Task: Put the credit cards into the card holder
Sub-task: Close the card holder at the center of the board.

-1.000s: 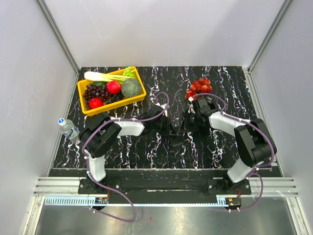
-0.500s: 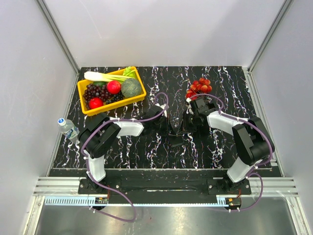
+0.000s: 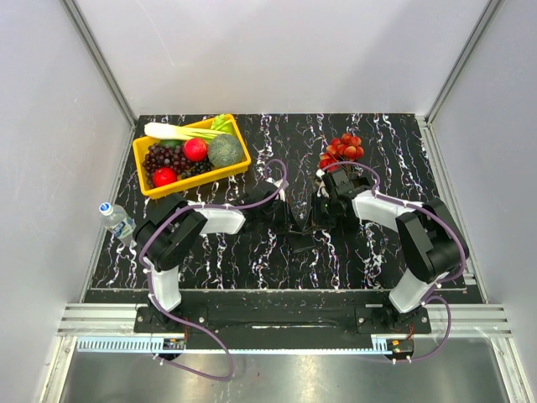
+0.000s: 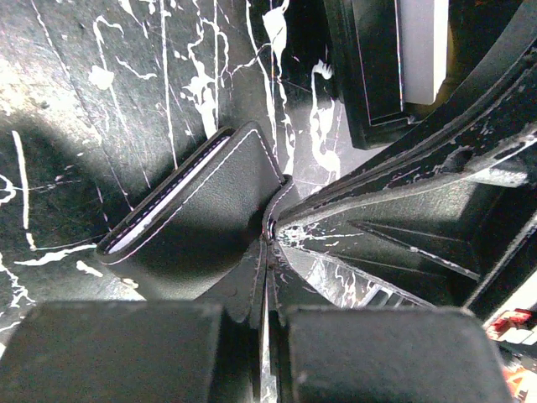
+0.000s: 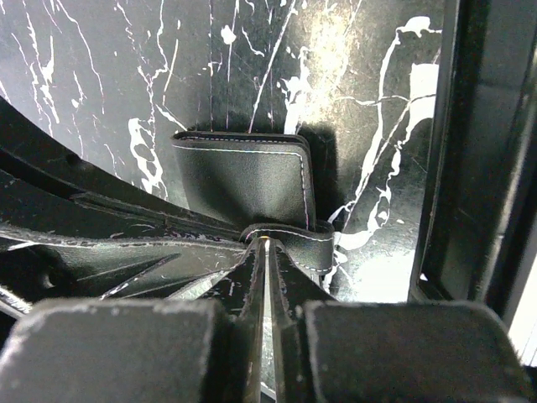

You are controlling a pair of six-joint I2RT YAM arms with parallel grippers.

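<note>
The card holder [image 4: 201, 210] is a black stitched wallet standing partly open on the marble tabletop between the two arms [image 3: 300, 225]. My left gripper [image 4: 268, 252] is shut on one edge of its flap. From the other side, my right gripper [image 5: 267, 248] is shut on the flap's edge too [image 5: 267, 243]. The fingertips are at the fold of the card holder [image 5: 243, 180]. In the top view the left gripper [image 3: 288, 217] and right gripper [image 3: 316, 217] almost meet over the wallet. There is no card in the fingers.
Black parts of my arms show just beside the wallet, close to my right fingers. A yellow basket [image 3: 238, 164] of fruit and vegetables stands back left, red grapes [image 3: 342, 149] back centre, and a water bottle [image 3: 117, 220] at the left edge.
My right arm has edged left, bringing its gripper closer to the wallet. The left arm has stayed put, still pinching the flap.
</note>
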